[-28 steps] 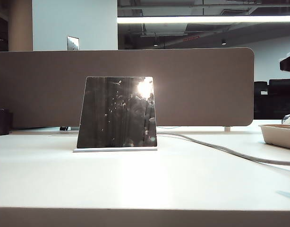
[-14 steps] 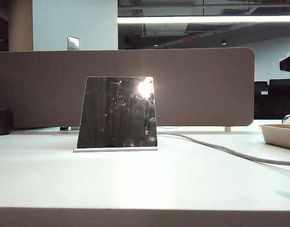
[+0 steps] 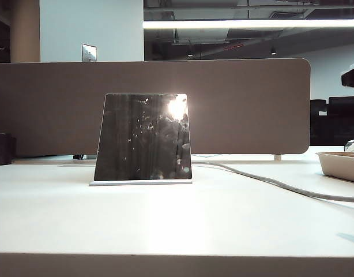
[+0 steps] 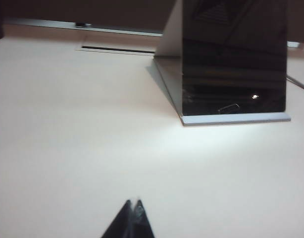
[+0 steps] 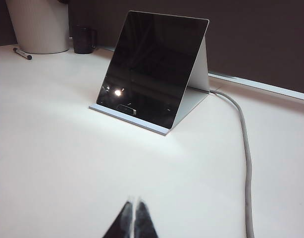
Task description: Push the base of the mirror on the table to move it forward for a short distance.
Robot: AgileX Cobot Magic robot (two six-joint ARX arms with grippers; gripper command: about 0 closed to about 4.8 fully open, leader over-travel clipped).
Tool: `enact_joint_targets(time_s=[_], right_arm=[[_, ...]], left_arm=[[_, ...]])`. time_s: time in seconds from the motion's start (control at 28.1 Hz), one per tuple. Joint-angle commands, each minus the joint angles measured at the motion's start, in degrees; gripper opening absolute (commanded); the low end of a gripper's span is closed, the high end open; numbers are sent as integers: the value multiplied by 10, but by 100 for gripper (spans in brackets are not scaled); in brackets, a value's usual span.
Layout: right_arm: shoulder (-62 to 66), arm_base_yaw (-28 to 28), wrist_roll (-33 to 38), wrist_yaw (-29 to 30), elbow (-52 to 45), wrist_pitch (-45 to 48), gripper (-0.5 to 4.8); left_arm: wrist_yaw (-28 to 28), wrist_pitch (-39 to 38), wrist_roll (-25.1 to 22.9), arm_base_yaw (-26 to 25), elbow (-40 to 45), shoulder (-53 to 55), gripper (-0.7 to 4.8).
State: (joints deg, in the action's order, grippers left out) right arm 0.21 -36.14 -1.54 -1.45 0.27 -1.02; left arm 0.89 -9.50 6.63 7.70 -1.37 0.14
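I am holding my left gripper (image 4: 133, 210) low over the table (image 3: 223, 225), fingertips pressed together into one dark point, empty, well short of the mirror (image 4: 233, 59). In the exterior view only the tip of my right gripper is showing, at the right edge.

The mirror (image 3: 143, 137) is standing left of the table's middle, in front of the brown-grey divider panel (image 3: 246, 104), leaning back on a white rear prop (image 5: 197, 74). The base of the mirror (image 3: 140, 182) is lying flat on the tabletop, its thin white lip sticking out just below the glass.

I am judging the unit to be light, stiff and fragile. The smooth table is probably letting it slide easily, so a gentle, steady push should do. A push high on the panel could tip it. I am therefore planning contact on the edge of the base, low down and near its middle, so it travels straight without turning.

A grey cable (image 3: 281, 186) is running from behind the mirror toward the right, and a tray (image 3: 341, 164) is sitting at the far right edge.

My right gripper (image 5: 133, 213) is also hovering low over the table, fingertips closed together, empty, apart from the base (image 5: 129, 120).
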Motion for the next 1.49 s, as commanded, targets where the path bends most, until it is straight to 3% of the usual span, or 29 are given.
enact_joint_targets(time_s=[0.04, 0.21, 0.5, 1.49], right_arm=[[0, 0, 0, 1, 0, 8, 22], [0, 0, 0, 1, 0, 8, 22], [0, 0, 0, 1, 0, 8, 22], [0, 0, 0, 1, 0, 8, 22]], left_arm=[[6, 24, -34, -4, 10, 0, -2], [7, 33, -78, -33, 10, 0, -2], [9, 75, -77, -35, 10, 0, -2], [9, 75, -77, -36, 10, 0, -1]])
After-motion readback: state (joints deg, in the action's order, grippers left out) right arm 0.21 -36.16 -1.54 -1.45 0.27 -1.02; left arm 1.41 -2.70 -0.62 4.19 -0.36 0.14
